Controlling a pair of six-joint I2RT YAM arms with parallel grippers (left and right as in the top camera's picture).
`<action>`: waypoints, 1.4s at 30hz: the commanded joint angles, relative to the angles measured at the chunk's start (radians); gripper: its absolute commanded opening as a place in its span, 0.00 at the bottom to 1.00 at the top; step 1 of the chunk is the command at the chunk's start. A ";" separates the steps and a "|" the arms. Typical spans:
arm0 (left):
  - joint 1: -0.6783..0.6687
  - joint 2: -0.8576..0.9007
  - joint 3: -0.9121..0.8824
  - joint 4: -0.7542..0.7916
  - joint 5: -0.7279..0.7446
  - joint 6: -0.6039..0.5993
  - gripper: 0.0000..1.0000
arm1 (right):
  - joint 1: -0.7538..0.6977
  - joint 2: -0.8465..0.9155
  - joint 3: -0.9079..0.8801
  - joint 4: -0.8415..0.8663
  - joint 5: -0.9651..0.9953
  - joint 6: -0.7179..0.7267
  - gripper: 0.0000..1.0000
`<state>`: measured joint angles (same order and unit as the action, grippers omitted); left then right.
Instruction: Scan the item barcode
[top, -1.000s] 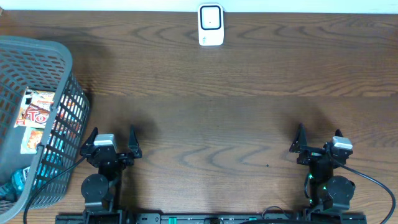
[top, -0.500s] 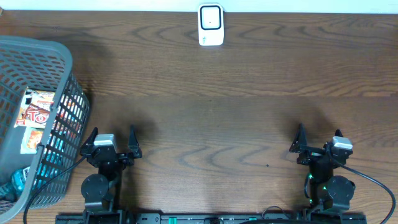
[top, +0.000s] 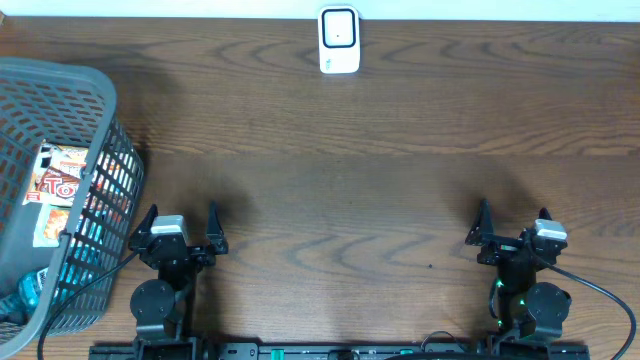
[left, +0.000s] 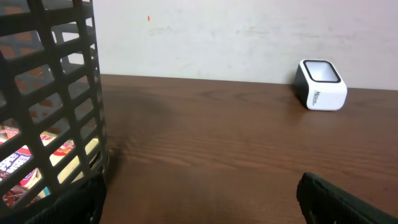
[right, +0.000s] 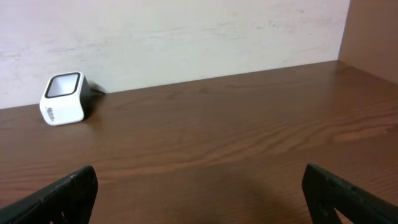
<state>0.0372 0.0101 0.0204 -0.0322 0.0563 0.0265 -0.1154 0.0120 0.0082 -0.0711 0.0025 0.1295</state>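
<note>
Wood table (top: 400, 150): scanner (top: 339, 40), basket (top: 60, 75) with a "To…" packet (top: 58, 182); left gripper (top: 182, 212) and right gripper (top: 513, 212) wide open, empty.

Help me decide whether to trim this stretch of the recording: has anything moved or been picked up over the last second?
Nothing visibly changed. The left gripper and right gripper stay parked at the near edge, open and empty. The basket and the scanner sit where they were.
</note>
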 joint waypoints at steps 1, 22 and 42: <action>-0.004 -0.004 -0.016 -0.035 -0.005 -0.005 0.98 | 0.005 -0.005 -0.003 -0.004 -0.005 0.008 0.99; -0.004 -0.004 -0.016 -0.035 -0.005 -0.005 0.98 | 0.005 -0.005 -0.003 -0.004 -0.005 0.008 0.99; -0.004 0.172 0.370 -0.059 0.277 -0.074 0.98 | 0.005 -0.005 -0.003 -0.004 -0.005 0.008 0.99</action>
<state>0.0372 0.1043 0.2718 -0.0673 0.3096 -0.0196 -0.1154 0.0120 0.0078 -0.0719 0.0021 0.1295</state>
